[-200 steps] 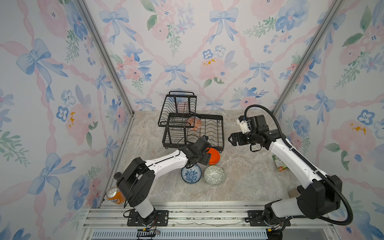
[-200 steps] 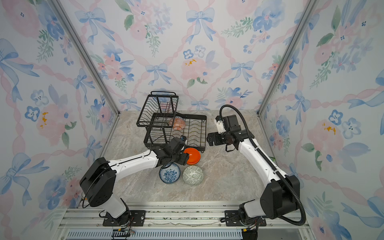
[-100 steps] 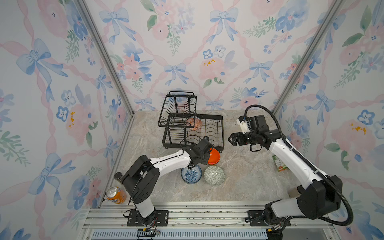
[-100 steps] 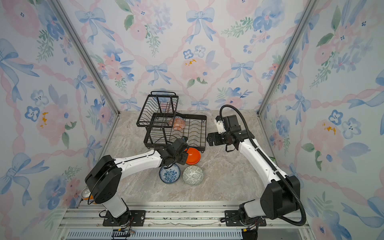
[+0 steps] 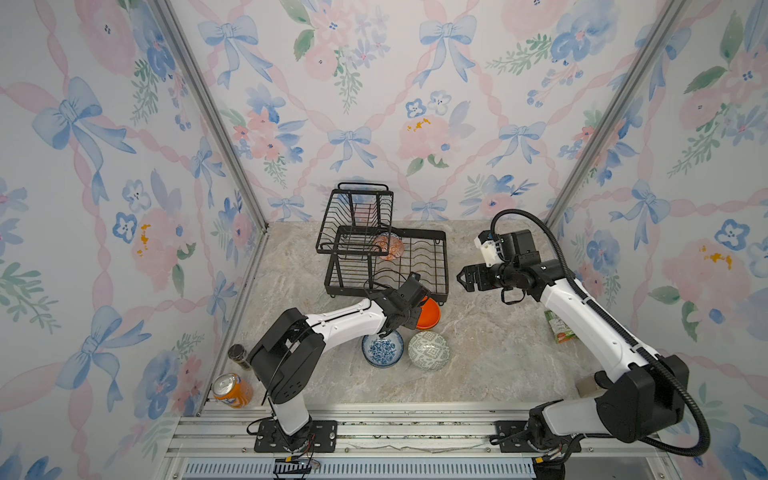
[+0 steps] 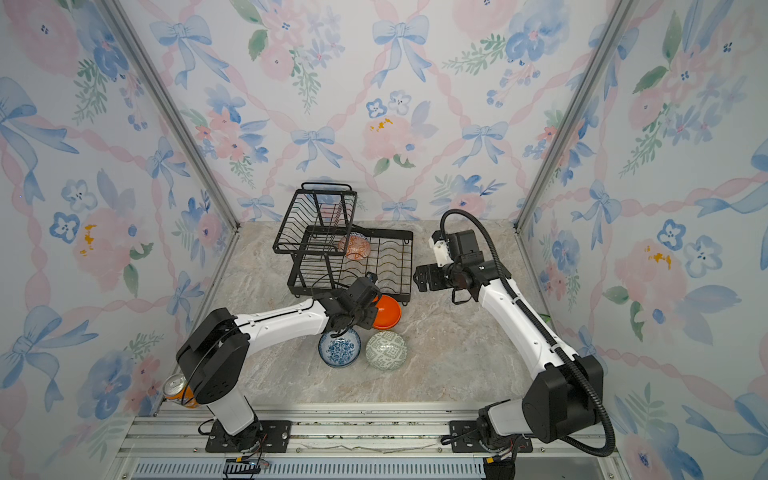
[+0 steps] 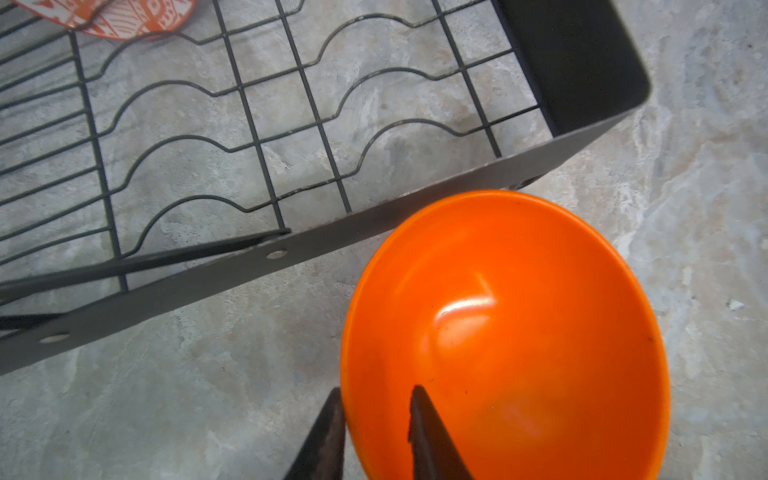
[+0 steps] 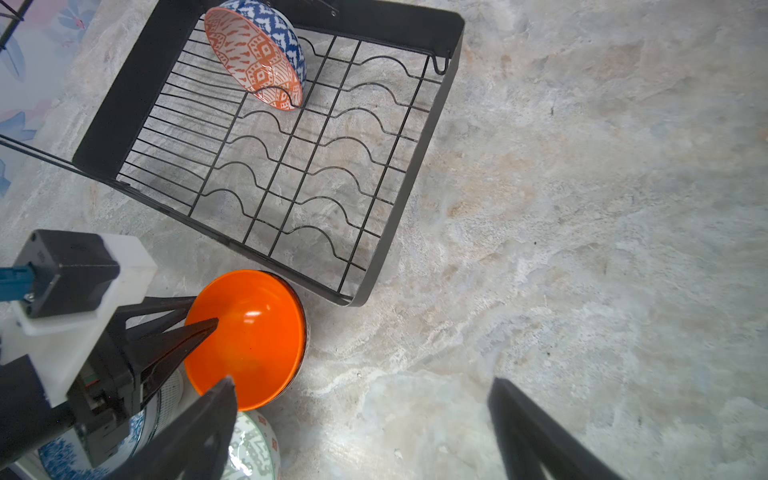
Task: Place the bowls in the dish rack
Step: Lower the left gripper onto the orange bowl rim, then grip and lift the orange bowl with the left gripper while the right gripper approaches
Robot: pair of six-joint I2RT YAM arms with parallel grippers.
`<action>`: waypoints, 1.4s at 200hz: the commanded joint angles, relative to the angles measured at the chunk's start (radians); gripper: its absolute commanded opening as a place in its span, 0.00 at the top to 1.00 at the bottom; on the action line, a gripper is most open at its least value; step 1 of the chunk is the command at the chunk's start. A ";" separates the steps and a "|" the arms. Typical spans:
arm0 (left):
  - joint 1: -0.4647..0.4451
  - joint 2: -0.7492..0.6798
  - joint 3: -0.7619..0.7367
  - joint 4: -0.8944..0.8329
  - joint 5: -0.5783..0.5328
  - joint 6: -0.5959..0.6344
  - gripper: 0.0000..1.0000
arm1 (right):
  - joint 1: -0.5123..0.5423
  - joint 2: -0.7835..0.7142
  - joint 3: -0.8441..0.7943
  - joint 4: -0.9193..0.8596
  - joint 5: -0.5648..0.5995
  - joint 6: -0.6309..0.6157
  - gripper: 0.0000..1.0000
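Observation:
A plain orange bowl (image 5: 430, 313) (image 6: 388, 311) lies on the marble just in front of the dish rack (image 5: 442, 266) (image 6: 409, 257). My left gripper (image 7: 378, 392) is partly open around its near rim, one finger inside the bowl (image 7: 519, 332) and one against the outer wall. A red-orange patterned bowl (image 5: 388, 247) (image 8: 253, 58) leans in the rack's low tray. A blue floral bowl (image 5: 382, 348) and a grey-green geometric bowl (image 5: 429, 351) sit side by side nearer the front. My right gripper (image 5: 462, 279) (image 8: 361, 382) hangs open above bare marble right of the rack.
The rack's raised basket tier (image 5: 355, 220) stands at the back left. An orange can (image 5: 232, 390) and a dark jar (image 5: 239, 356) stand by the left wall. A green packet (image 5: 559, 326) lies by the right wall.
My left gripper's fingers have closed in from wide apart to partly open around the orange bowl's rim. The right arm has stayed where it was, open.

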 commanded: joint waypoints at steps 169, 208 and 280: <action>-0.020 -0.041 0.027 -0.025 -0.096 0.003 1.00 | 0.023 -0.038 -0.017 0.021 -0.017 0.002 0.03; -0.021 -0.050 0.044 -0.024 -0.104 0.015 1.00 | 0.022 -0.044 -0.016 0.021 -0.014 0.002 0.03; -0.025 -0.099 0.057 -0.023 -0.086 0.026 1.00 | 0.024 -0.051 -0.021 0.025 -0.025 0.004 0.03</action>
